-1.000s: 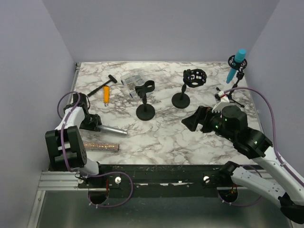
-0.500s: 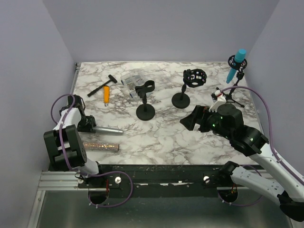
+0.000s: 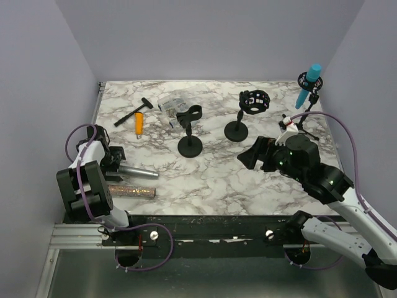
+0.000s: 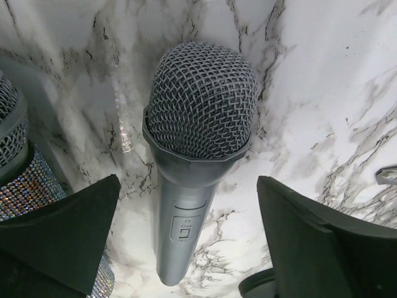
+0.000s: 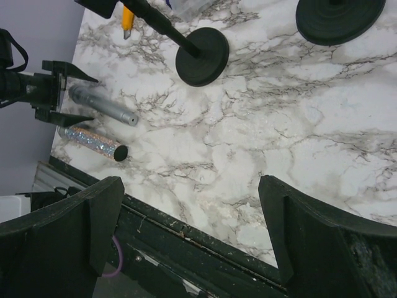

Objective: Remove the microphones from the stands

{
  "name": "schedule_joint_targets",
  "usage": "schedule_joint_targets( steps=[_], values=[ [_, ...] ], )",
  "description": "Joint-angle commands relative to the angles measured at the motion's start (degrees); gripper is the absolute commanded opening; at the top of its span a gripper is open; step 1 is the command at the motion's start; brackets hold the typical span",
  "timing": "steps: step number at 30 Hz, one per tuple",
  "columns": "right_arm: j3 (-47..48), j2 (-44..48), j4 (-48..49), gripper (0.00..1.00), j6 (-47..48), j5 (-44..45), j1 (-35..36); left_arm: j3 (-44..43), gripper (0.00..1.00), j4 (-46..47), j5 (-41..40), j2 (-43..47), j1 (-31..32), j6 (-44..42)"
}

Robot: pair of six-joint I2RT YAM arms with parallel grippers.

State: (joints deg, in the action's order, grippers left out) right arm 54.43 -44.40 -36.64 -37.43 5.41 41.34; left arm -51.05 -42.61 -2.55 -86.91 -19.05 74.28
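Observation:
A grey microphone [image 3: 138, 170] [image 4: 198, 143] lies flat on the marble table at the left. My left gripper [image 3: 113, 162] [image 4: 186, 211] is open, one finger on each side of the microphone's handle, not touching it. Two black stands [image 3: 190, 144] [image 3: 236, 129] in the middle of the table hold nothing. A blue microphone [image 3: 308, 85] sits in a tripod stand at the back right. My right gripper [image 3: 251, 158] [image 5: 189, 198] hangs open and empty over the table's front right.
A glitter-covered microphone [image 3: 131, 190] [image 5: 93, 141] lies near the front edge, just in front of the grey one. A black hammer [image 3: 133, 112], an orange tool [image 3: 139, 123] and a clear plastic bag [image 3: 173, 102] lie at the back left. Walls close in both sides.
My left gripper has opened and let go of the grey microphone, which now rests on the table a little further left. The right arm has barely shifted.

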Motion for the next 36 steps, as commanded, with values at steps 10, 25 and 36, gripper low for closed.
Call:
schedule_joint_targets(
  steps=[10,25,36],
  values=[
    [12.9,-12.0,-10.1,1.00,5.9,15.6,0.3,-3.6,0.99,-0.6,6.1,8.8,-0.3,-9.4],
    [21.5,-23.1,-1.9,1.00,2.5,0.5,-12.9,-0.1,0.98,4.7,12.7,30.3,9.9,-24.4],
    [34.9,-26.2,-8.8,1.00,8.2,9.7,-14.4,-0.6,0.99,15.2,19.6,39.1,31.0,-31.9]
  ],
)
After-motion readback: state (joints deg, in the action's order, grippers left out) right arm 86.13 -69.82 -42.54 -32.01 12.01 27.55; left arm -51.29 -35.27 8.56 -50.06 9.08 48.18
